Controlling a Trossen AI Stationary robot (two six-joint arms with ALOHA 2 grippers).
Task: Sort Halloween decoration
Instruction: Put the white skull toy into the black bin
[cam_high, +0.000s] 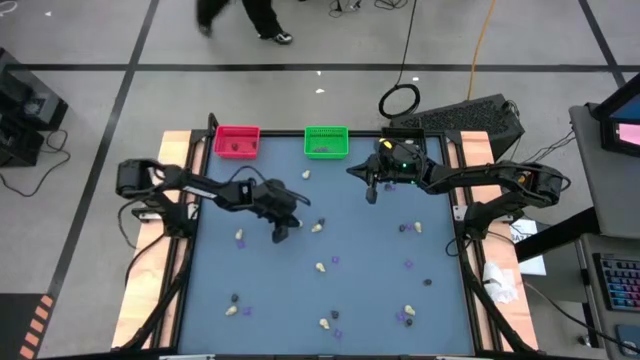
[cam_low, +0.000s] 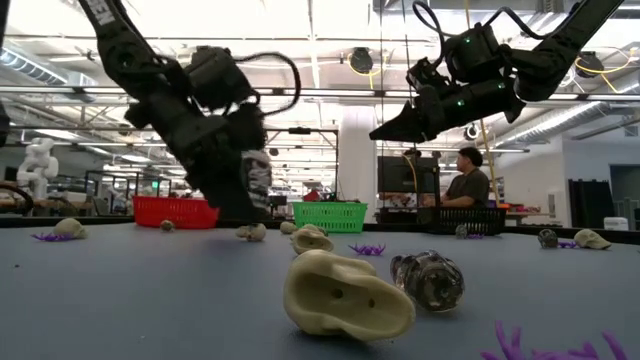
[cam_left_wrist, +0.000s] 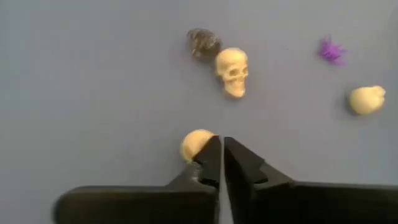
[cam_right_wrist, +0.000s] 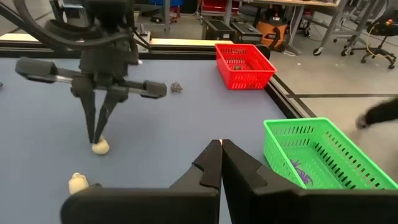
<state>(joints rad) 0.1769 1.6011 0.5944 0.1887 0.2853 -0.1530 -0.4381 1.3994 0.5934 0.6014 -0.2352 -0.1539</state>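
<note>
Cream skull-shaped lump (cam_left_wrist: 196, 144) on smooth blue table (cam_left_wrist: 93, 93), beside left hand (cam_left_wrist: 219, 147), fingers together.

Left pincer (cam_high: 281, 236) low mid-table, trinkets (cam_high: 322, 268) scattered, right pincer (cam_high: 371, 196) raised

Little Halloween trinkets lie scattered over the blue tabletop: cream skulls (cam_left_wrist: 232, 70), one face-up, a rounder one (cam_left_wrist: 196, 144) on its side, dark grey lumps (cam_left_wrist: 203, 42) and flat spiky purple bits (cam_left_wrist: 331, 50). A few purple bits (cam_right_wrist: 297, 169) already sit inside the green bin.
</note>
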